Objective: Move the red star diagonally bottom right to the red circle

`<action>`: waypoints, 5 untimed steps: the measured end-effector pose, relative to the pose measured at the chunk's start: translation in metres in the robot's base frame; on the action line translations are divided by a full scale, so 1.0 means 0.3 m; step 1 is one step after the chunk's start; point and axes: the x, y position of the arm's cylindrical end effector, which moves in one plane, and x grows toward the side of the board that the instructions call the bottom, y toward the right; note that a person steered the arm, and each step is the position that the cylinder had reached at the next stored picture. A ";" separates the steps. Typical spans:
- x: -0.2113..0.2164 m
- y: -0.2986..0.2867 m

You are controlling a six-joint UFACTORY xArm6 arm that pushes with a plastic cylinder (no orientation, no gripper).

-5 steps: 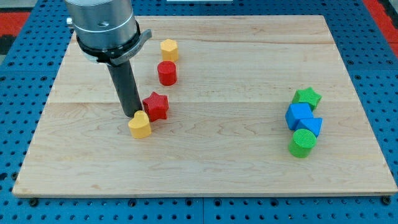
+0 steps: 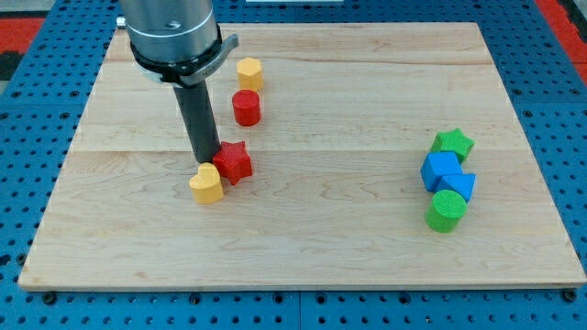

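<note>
The red star (image 2: pixel 236 162) lies left of the board's middle. The red circle (image 2: pixel 246 107) stands above it, slightly to the right. My tip (image 2: pixel 208 165) is at the star's left edge, touching or nearly touching it, and just above a yellow heart-shaped block (image 2: pixel 207 184). The rod rises up and left from the tip to the arm's grey body (image 2: pixel 172 37) at the view's top.
A yellow hexagonal block (image 2: pixel 249 72) stands above the red circle. At the right is a cluster: a green star (image 2: pixel 453 144), a blue cube (image 2: pixel 441 170), a second blue block (image 2: pixel 461 186) and a green cylinder (image 2: pixel 447 211). The wooden board (image 2: pixel 330 238) rests on a blue pegboard.
My tip has moved right, up against the red star's left side. The red star has shifted slightly right. The yellow heart has stayed put.
</note>
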 end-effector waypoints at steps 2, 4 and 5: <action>0.124 0.016; 0.138 0.265; 0.083 0.260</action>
